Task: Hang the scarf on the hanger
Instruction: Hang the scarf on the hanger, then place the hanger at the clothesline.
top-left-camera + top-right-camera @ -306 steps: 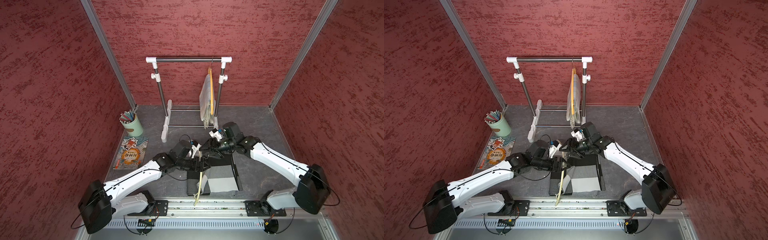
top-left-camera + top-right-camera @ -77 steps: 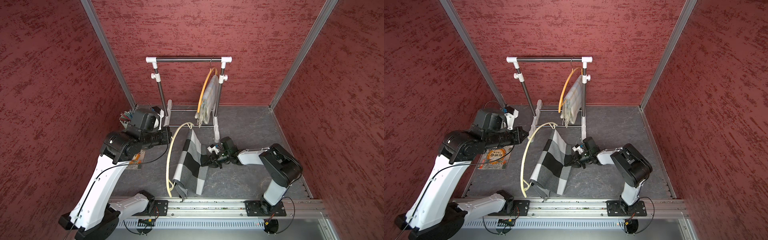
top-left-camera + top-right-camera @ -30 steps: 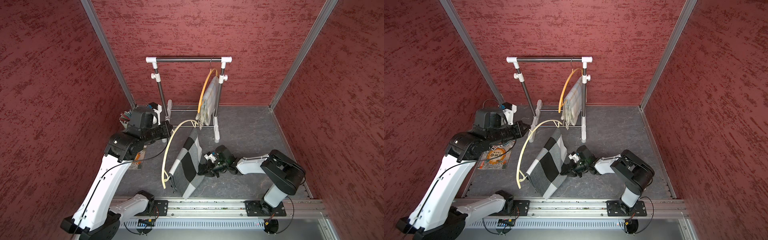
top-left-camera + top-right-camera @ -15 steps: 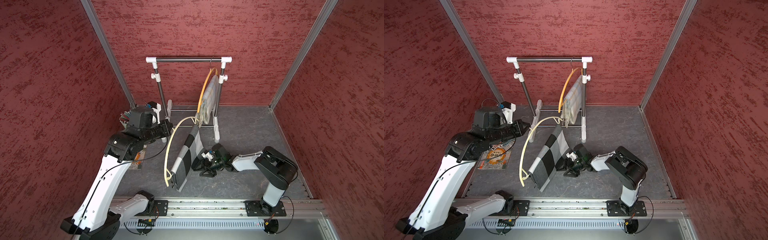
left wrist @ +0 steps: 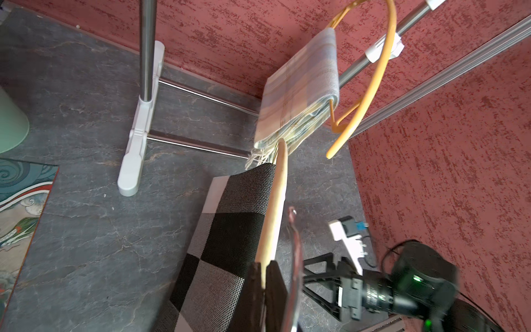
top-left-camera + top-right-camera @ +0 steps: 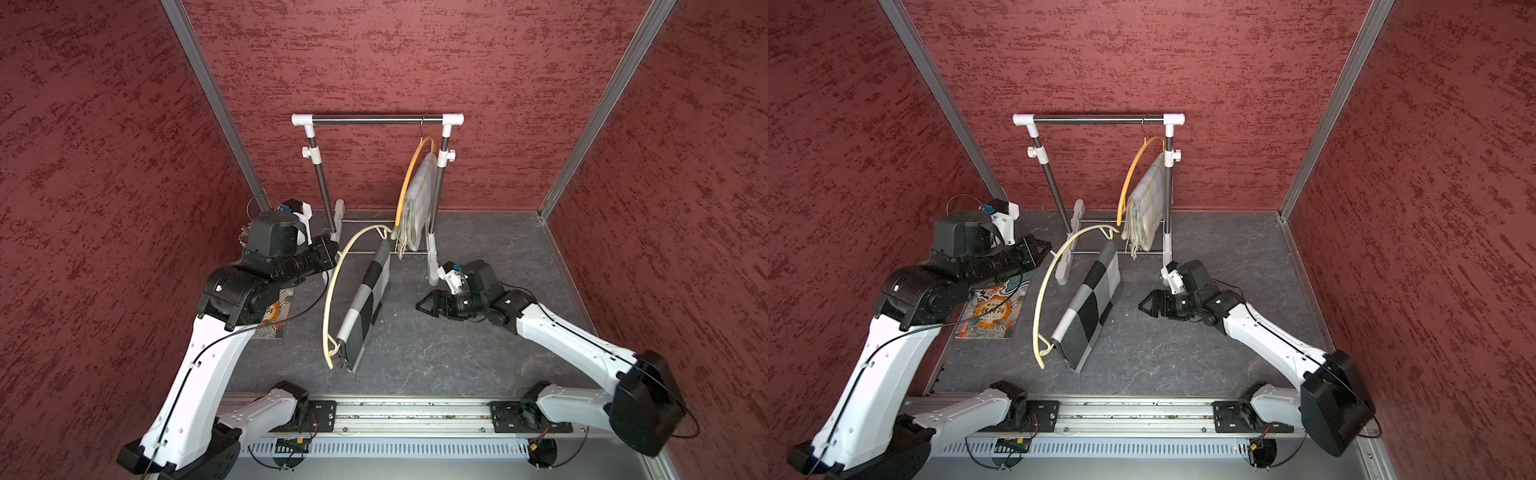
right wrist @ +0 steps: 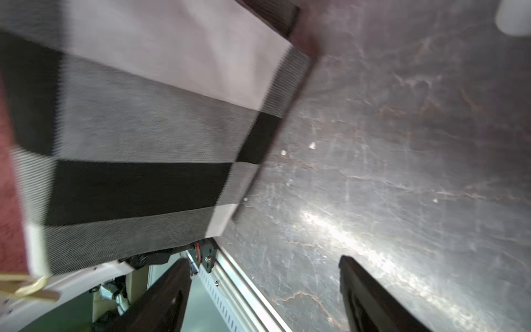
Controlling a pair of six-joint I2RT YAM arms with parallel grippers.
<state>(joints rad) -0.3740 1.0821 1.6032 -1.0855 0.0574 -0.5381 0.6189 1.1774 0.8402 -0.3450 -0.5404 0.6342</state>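
scarf point(image 6: 365, 299): flat knit panel in black, grey and white checks with a fine ribbed weave. It drapes from the hanger, slanting low over the bench.
hanger point(image 6: 329, 299): smooth cream rod bent into a broad arc, with a thin metal hook.
left end effector point(image 5: 265, 266): dark flat fingers pressed together on the cream rod beside the hook.
right end effector point(image 7: 264, 260): black jaws spread wide, holding nothing, just beside the scarf.
bench point(image 6: 478, 353): dark grey slate-look sheet with pale veins and a slight sheen.
rack point(image 6: 374, 120): steel tubes with white plastic joints and feet.
orange hanger point(image 6: 405, 187): glossy arc on the rail, carrying a folded, fringed plaid cloth point(image 6: 419, 199).
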